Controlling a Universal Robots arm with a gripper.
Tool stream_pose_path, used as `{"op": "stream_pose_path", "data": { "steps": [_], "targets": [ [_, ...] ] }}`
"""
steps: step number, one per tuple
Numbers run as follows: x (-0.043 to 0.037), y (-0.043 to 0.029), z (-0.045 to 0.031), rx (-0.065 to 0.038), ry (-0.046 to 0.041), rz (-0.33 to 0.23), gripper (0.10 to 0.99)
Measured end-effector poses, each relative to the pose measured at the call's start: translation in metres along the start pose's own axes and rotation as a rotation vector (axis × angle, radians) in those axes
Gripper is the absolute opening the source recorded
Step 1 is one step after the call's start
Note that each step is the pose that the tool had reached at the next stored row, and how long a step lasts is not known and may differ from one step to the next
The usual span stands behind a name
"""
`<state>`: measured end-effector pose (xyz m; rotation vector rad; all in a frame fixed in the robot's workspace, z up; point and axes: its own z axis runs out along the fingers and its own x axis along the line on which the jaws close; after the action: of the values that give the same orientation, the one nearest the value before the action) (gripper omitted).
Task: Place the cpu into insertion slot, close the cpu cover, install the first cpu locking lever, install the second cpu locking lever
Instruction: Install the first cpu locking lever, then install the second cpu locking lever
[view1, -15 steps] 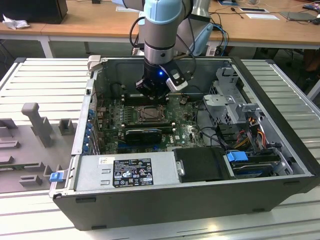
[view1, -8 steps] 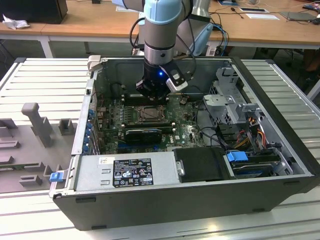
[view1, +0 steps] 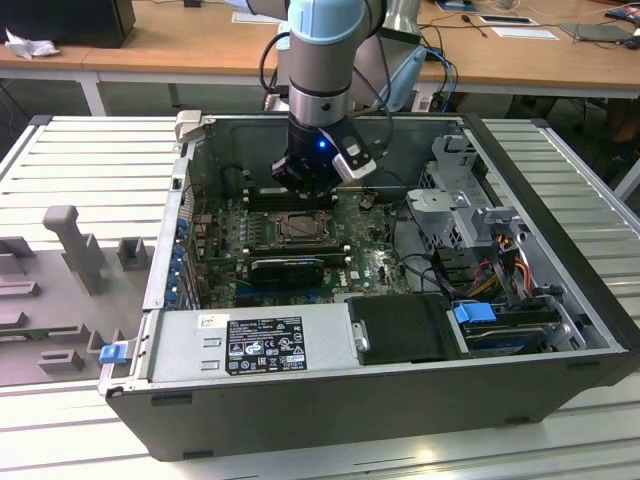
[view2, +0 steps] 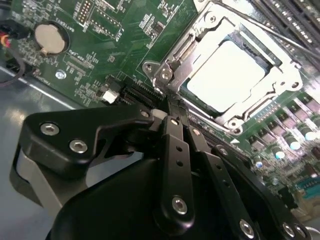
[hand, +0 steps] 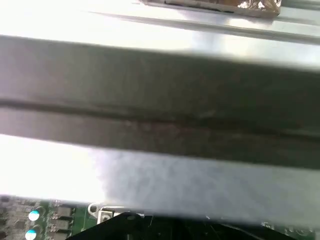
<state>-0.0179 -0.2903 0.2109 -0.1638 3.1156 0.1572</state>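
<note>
Ribbed grey worktop (view1: 560, 170) carries the open computer case (view1: 400, 400); the cpu (view2: 227, 75) already sits in the insertion slot (view2: 280, 107) with the cpu cover (view2: 270, 90) down. Levers look unfinished. The tool (view2: 172, 117) hovers beside it, pressed together, empty.

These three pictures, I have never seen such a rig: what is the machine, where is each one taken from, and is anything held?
The machine is a robot arm reaching down into an open computer case. The exterior view looks at the scene from off the arm; both wrist views come from cameras riding on the arm. In the second wrist view, the black gripper hangs close above the green motherboard, its fingers together with nothing between them. Just beyond it, the cpu sits in the insertion slot, with the cpu cover down around it. The first wrist view faces the case's metal wall.
</note>
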Motion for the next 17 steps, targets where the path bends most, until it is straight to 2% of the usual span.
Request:
{"op": "stream_pose_path", "data": {
  "steps": [2,17],
  "targets": [
    [-0.0001,0.0003,-0.003,0.001,0.0001,0.0,0.106],
    [0.0006,-0.0062,-0.0038,0.001,0.0001,0.0,0.106]
  ]
}}
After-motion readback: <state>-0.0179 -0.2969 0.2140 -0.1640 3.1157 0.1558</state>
